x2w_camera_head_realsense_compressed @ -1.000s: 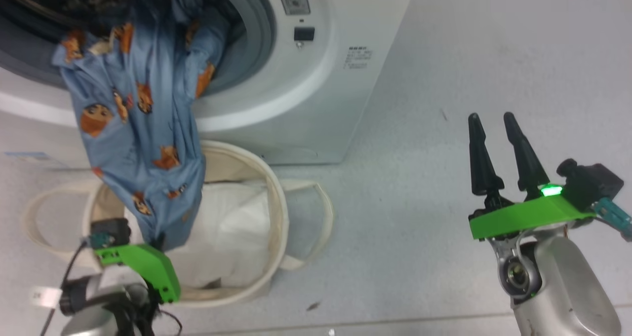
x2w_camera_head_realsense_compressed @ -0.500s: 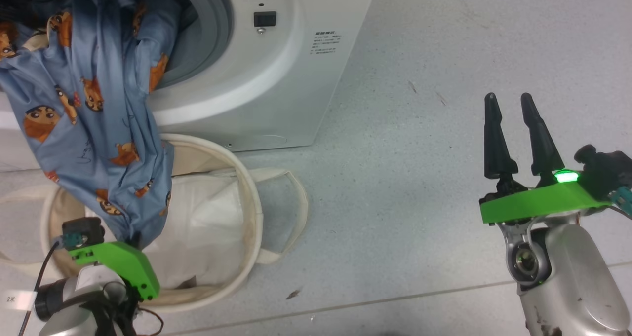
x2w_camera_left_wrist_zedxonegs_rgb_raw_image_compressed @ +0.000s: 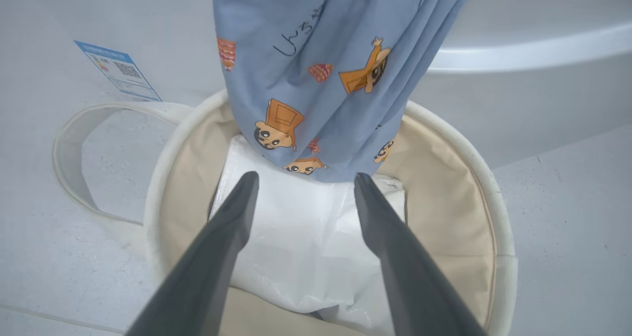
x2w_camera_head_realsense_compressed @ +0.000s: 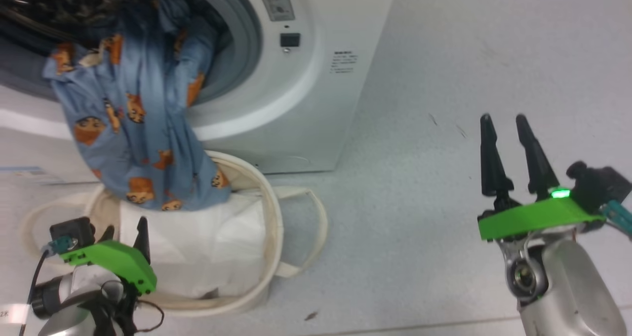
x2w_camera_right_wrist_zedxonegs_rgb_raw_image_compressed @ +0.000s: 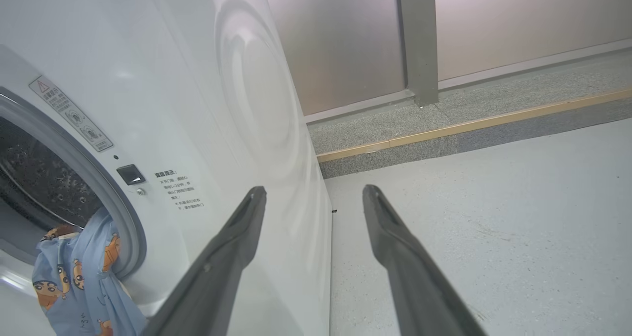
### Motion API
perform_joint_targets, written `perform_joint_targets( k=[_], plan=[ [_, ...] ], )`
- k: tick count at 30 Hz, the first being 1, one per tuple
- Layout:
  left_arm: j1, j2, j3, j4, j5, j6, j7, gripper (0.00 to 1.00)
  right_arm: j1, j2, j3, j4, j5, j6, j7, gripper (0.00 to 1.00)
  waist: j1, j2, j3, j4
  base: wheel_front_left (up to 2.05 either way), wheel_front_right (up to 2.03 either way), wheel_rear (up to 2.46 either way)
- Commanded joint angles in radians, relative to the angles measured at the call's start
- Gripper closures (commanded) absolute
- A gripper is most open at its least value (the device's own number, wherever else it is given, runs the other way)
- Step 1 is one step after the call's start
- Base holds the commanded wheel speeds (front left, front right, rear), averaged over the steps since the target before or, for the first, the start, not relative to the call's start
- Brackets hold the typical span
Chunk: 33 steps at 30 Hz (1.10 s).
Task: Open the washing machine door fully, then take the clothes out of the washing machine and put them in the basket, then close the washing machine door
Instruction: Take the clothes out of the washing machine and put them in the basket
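Observation:
The light blue bear-print clothes (x2w_camera_head_realsense_compressed: 133, 124) hang out of the washing machine (x2w_camera_head_realsense_compressed: 306, 79) opening, and their lower end reaches just inside the cream basket (x2w_camera_head_realsense_compressed: 274, 212) on the floor below. My left gripper (x2w_camera_head_realsense_compressed: 124, 227) stands open just in front of that hanging end, over the basket, with nothing between its fingers. In the left wrist view the clothes (x2w_camera_left_wrist_zedxonegs_rgb_raw_image_compressed: 321, 79) end right beyond my open left gripper (x2w_camera_left_wrist_zedxonegs_rgb_raw_image_compressed: 304, 178), above the basket (x2w_camera_left_wrist_zedxonegs_rgb_raw_image_compressed: 493, 203). My right gripper (x2w_camera_head_realsense_compressed: 508, 121) hovers open and empty over the floor, right of the machine (x2w_camera_right_wrist_zedxonegs_rgb_raw_image_compressed: 222, 104). The washing machine door is out of view.
A plain white folded sheet (x2w_camera_head_realsense_compressed: 222, 247) lies in the basket, under the blue fabric. The basket's loop handles (x2w_camera_head_realsense_compressed: 316, 227) sprawl on the grey floor (x2w_camera_head_realsense_compressed: 419, 203). A wall and a raised kerb (x2w_camera_right_wrist_zedxonegs_rgb_raw_image_compressed: 444, 133) run behind the machine.
My left gripper has gone from shut on the lower end of the clothes to open, letting go. The freed end now hangs at the basket's back rim. The head camera has shifted.

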Motion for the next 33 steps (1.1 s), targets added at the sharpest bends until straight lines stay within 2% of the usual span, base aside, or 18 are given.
perform_joint_targets(
  k=[1, 5, 9, 16, 25, 33],
  plan=[
    [-0.022, 0.039, 0.035, -0.024, -0.006, -0.003, -0.022, 0.0, 0.017, -0.007, 0.016, -0.021, -0.005, 0.0, -0.009, 0.0, 0.0, 0.0, -0.038, 0.036, 0.0, 0.0, 0.0],
    [-0.037, 0.057, 0.052, -0.081, 0.001, -0.011, -0.034, 0.0, 0.039, -0.006, 0.026, -0.005, -0.004, 0.0, -0.009, 0.0, 0.0, 0.0, -0.09, 0.07, 0.0, 0.0, 0.0],
    [-0.006, 0.101, 0.137, -0.288, 0.05, 0.014, -0.035, 0.0, 0.066, -0.006, 0.03, 0.008, -0.001, 0.0, -0.009, 0.0, 0.0, 0.0, -0.155, 0.103, 0.0, 0.0, 0.0],
    [0.116, 0.108, 0.238, -0.53, 0.14, 0.03, -0.035, 0.0, 0.109, 0.0, 0.048, 0.038, 0.004, 0.0, -0.009, 0.0, 0.0, 0.0, -0.234, 0.128, 0.0, 0.0, 0.0],
    [0.29, 0.128, 0.288, -0.694, 0.176, 0.043, -0.035, 0.0, 0.134, 0.004, 0.07, 0.054, 0.007, 0.0, -0.009, 0.0, 0.0, 0.0, -0.289, 0.116, 0.0, 0.0, 0.0],
    [0.42, 0.138, 0.305, -0.837, 0.167, 0.078, -0.02, 0.0, 0.154, 0.003, 0.071, 0.055, 0.013, 0.0, -0.009, 0.0, 0.0, 0.0, -0.309, 0.111, 0.0, 0.0, 0.0]
  ],
)
